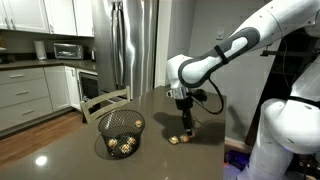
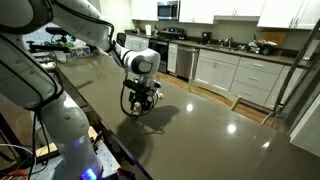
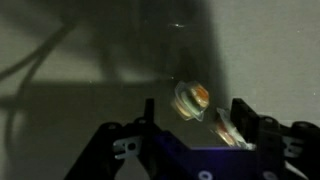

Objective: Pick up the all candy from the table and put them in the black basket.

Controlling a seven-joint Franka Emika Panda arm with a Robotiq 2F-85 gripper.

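The black basket (image 1: 120, 128) stands on the dark glossy table (image 1: 70, 150) and holds several gold candies (image 1: 122, 144). Two more candies (image 1: 181, 139) lie on the table right of the basket, under my gripper (image 1: 186, 126). In the wrist view my gripper (image 3: 197, 118) is open, with its fingers hovering just above the table. One wrapped candy (image 3: 192, 100) lies between the fingers. A second candy (image 3: 228, 128) lies right beside the right finger. In an exterior view the gripper (image 2: 141, 106) points down at the table, and the basket is not clearly visible there.
The table edge runs along the near side in an exterior view (image 2: 110, 135). Kitchen cabinets (image 1: 25, 95) and a steel fridge (image 1: 130, 45) stand beyond the table. The robot's white base (image 1: 290, 130) is at the right.
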